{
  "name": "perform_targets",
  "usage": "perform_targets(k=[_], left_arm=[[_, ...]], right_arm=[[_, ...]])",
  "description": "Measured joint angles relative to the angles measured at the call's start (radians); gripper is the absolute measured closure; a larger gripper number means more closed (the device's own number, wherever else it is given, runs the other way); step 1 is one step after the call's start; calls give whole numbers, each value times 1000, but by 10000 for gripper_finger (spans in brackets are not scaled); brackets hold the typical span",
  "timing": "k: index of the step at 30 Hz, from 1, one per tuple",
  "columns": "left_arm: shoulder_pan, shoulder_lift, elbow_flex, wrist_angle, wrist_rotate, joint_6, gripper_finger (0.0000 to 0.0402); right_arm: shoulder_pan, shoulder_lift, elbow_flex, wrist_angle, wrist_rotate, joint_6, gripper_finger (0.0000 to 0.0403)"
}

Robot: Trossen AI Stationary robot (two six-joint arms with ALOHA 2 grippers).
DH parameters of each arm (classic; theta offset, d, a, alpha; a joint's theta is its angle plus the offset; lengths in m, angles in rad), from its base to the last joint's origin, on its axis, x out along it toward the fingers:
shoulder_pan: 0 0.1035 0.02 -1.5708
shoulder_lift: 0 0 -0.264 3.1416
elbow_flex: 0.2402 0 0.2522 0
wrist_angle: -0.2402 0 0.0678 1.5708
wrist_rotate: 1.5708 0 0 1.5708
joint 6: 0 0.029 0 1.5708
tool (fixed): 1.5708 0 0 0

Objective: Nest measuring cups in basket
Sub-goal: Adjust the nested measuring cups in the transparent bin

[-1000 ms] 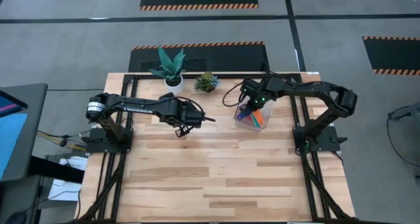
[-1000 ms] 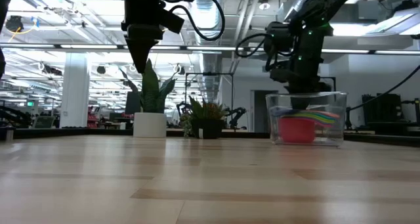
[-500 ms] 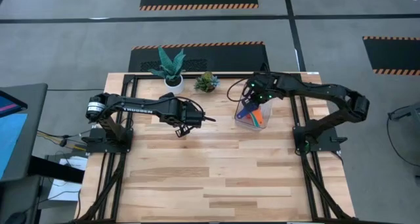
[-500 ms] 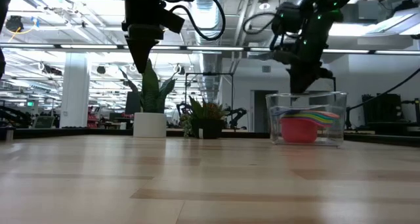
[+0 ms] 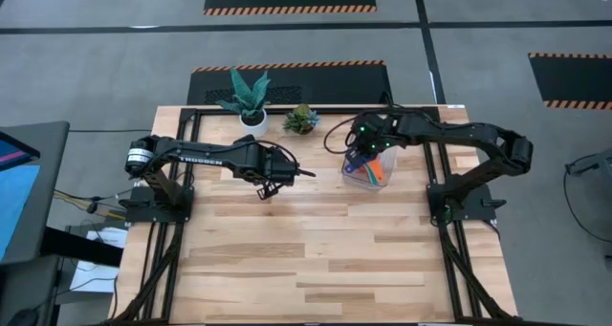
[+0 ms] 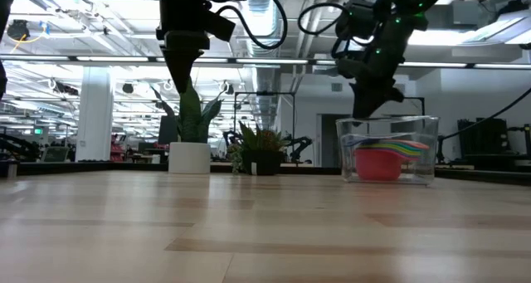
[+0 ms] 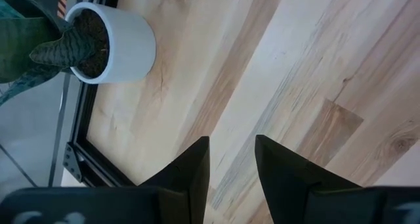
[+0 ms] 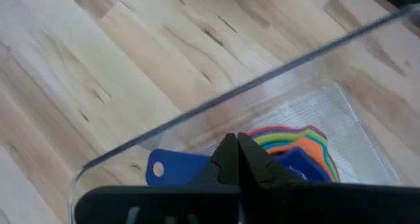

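Two grippers in your view | right gripper (image 8: 237, 159): upper right, above basket (image 5: 364, 170), jaws together, empty | measuring cups (image 6: 383, 158) stacked inside | left gripper (image 7: 231, 163): centre-left, jaws slightly apart

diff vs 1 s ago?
The right hand, fingers shut and empty, has lifted out of the basket and now hangs just above its rim. The nested measuring cups stay inside. The left hand hasn't moved from mid-table, above the wood.

Two dark arms, black cables, green lights
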Motion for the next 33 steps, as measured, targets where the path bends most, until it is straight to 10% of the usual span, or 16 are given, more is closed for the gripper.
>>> perform_targets(k=[33], left_arm=[[0,0,0,22,-2,41,288]], right_arm=[[17,29,1,62,6,-125,361]])
